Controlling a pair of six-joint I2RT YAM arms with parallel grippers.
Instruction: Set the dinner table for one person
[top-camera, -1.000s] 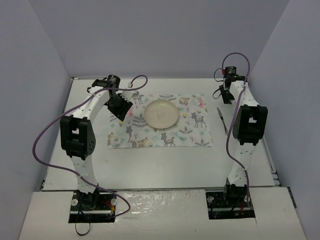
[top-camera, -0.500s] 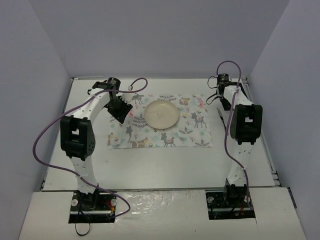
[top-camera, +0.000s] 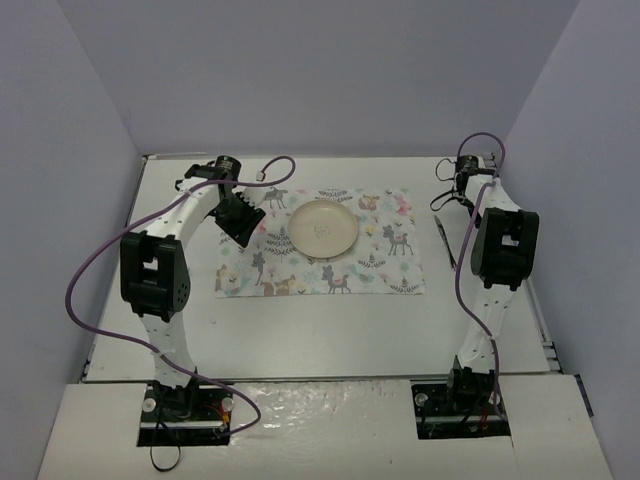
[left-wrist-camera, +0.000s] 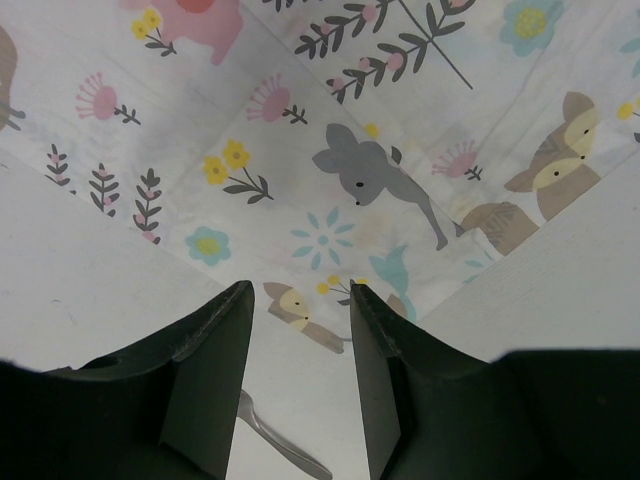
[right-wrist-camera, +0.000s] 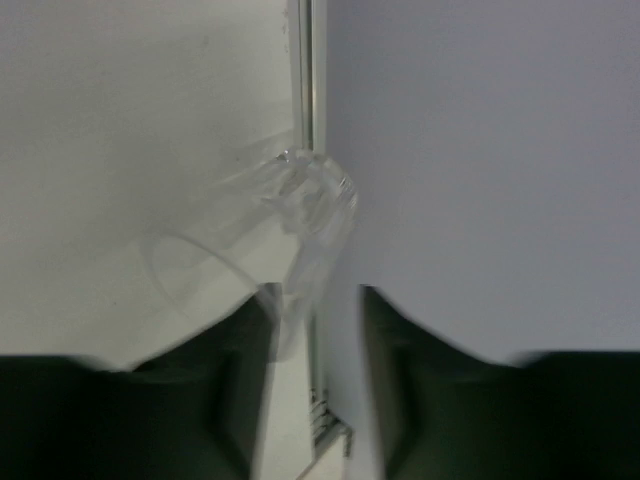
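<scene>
On the white dinner table (top-camera: 320, 330) lies a placemat (top-camera: 390, 270) printed with animals, and a cream plate (top-camera: 322, 227) rests on it. My left gripper (top-camera: 240, 215) hovers over the mat's left edge. In the left wrist view it (left-wrist-camera: 300, 290) is open, with a metal utensil handle (left-wrist-camera: 285, 445) lying on the table below the fingers. My right gripper (top-camera: 452, 192) is at the far right corner. In its blurred wrist view a clear glass (right-wrist-camera: 270, 225) tilts by the table's edge, its rim at my left finger (right-wrist-camera: 250, 330). The right gripper (right-wrist-camera: 318, 290) is closing on the glass.
A knife (top-camera: 445, 238) lies on the table just right of the placemat. The enclosure's side wall (right-wrist-camera: 480, 150) stands right beside the glass, past the table's metal edge strip (right-wrist-camera: 308, 80). Purple cables loop over both arms.
The right gripper swung left, then back right toward the corner by the wall, and its jaws have narrowed. The left arm has barely moved.
</scene>
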